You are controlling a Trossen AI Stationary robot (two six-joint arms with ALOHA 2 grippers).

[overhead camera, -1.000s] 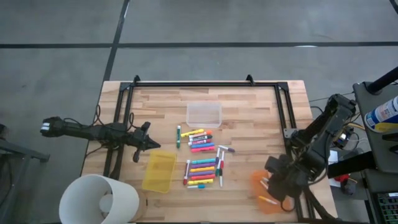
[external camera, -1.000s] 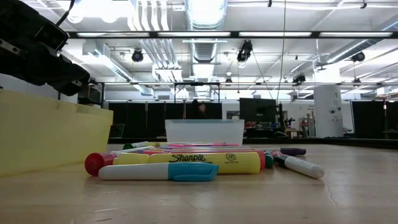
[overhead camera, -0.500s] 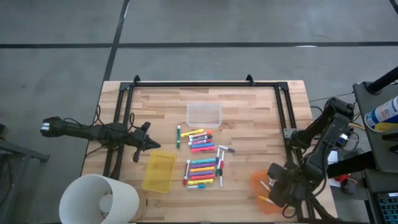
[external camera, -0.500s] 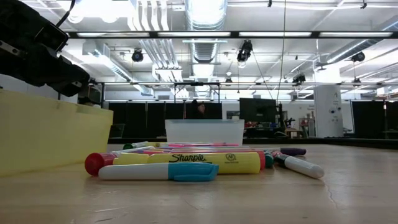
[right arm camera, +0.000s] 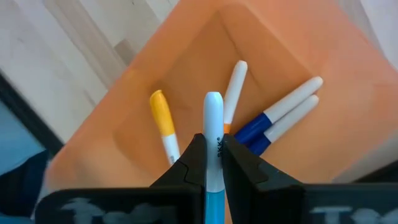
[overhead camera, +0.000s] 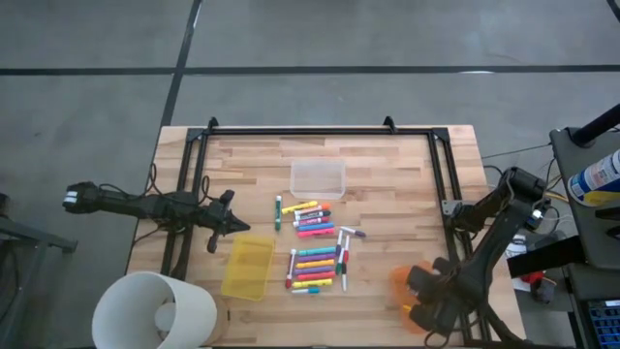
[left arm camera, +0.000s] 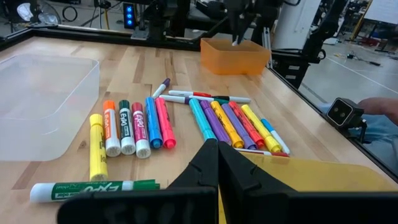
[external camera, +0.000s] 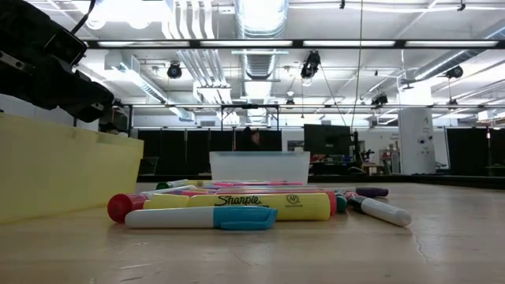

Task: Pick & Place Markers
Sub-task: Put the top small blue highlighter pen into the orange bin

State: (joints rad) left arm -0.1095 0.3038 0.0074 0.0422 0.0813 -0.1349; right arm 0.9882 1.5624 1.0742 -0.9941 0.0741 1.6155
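Right wrist view: we see the right gripper (right arm camera: 213,163), jaws pinching a thin white marker with a blue cap (right arm camera: 212,134) mid-barrel, above the orange rectangular plastic bin (right arm camera: 186,68). We judge it light, stiff and slippery. Other markers (overhead camera: 316,254) lie mid-desk; the left gripper (left arm camera: 217,163), jaws pressed together, waits nearby.

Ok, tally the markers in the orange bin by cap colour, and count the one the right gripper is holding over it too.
In the orange bin:
yellow-capped marker: 1
orange-capped marker: 1
blue-capped markers: 2
Held by the right gripper above the bin:
light-blue-capped marker: 1
Total: 5
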